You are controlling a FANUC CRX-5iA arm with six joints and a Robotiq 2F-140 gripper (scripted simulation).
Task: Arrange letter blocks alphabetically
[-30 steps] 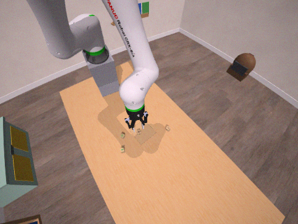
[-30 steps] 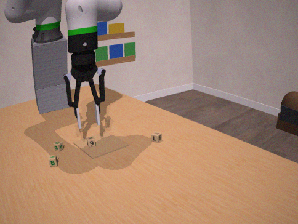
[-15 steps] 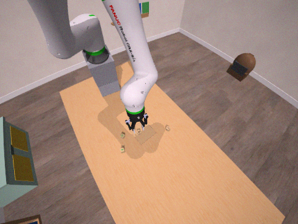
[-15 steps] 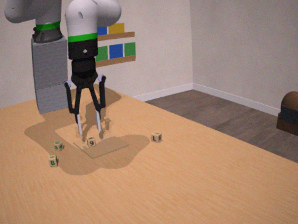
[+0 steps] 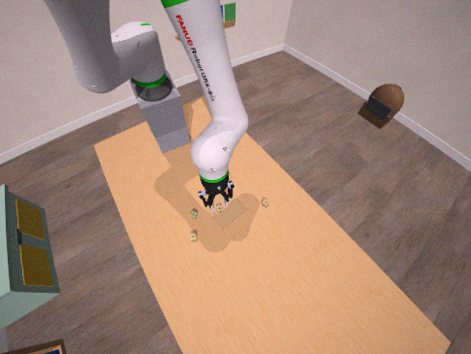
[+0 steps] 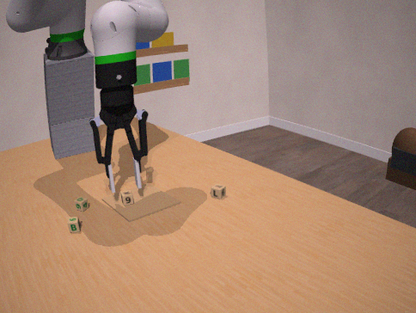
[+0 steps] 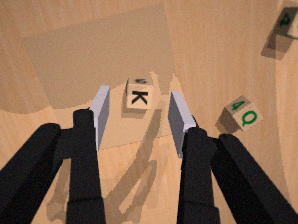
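1. The whole setup is carried by the wooden counter [image 5: 292, 272] [image 6: 215, 258] [image 7: 215, 50], with the blocks spread around its middle.
2. The white arm [image 5: 209, 73] [image 6: 113, 30] is stretched out over it, wrist pointed down.
3. The claw [image 5: 219, 207] [image 6: 126, 189] [image 7: 139, 102] is released, fingers parted partway, and nothing's being gripped. Its tips are held just above the K block, one off to each side.
4. The thin mat [image 5: 232, 214] [image 6: 148, 206] [image 7: 100, 55] is laid flat on the counter, partly shaded.
5. The K block [image 5: 219, 207] [image 6: 127, 198] [image 7: 139, 96] is set on the mat, near an edge. It's lined up below the gap between the fingers, K up, with a 9 shown on one side.
6. The Q block [image 5: 194, 213] [image 6: 82, 204] [image 7: 245, 114] is placed off the mat, outside the claw's gap.
7. The B-sided block [image 5: 194, 236] [image 6: 74, 224] [image 7: 287, 25] is also left off the mat, farther from the claw than the Q one.
8. The L-sided block [image 5: 265, 202] [image 6: 218, 192] is parked off the mat's other side, well apart from the claw.

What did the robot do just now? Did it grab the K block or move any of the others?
The fingers came down closer to the K block. They haven't grabbed it or let anything go. The K block, the other blocks and the mat look the same.
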